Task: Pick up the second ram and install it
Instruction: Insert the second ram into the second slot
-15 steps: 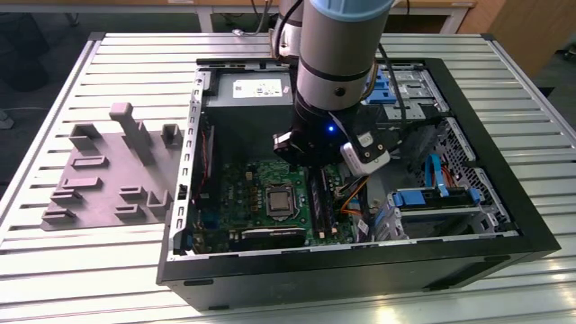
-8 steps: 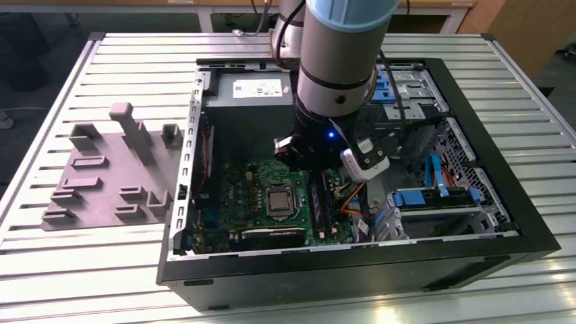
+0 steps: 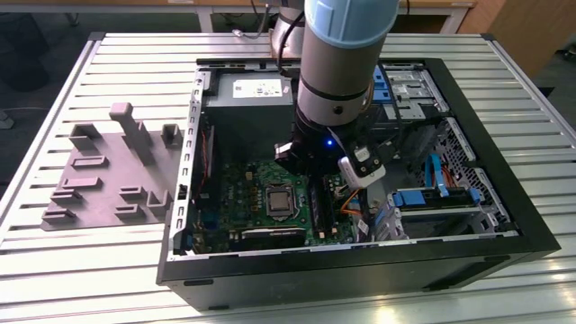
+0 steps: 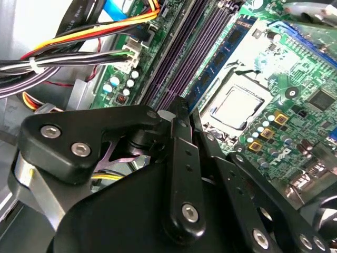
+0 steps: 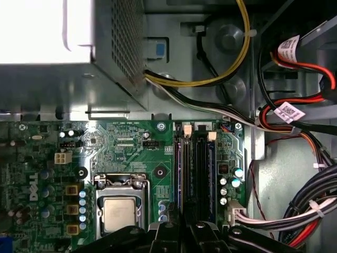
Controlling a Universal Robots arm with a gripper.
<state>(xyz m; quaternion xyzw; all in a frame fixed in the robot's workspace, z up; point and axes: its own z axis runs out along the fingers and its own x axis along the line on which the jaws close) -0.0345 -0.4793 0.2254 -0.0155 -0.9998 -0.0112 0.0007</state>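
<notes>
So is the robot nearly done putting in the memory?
One memory stick already sits in a slot beside the processor. The gripper is low over the next slots. I can't tell if it holds the second ram, so that's not seated yet.

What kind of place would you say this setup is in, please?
Probably a robotics lab or test bench: an open black desktop computer case lies on a ribbed metal table, beside a grey moulded parts fixture, with wooden desks behind.

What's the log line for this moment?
gripper: over memory slots, fingers together | second ram: not seated yet | CPU: exposed
</notes>
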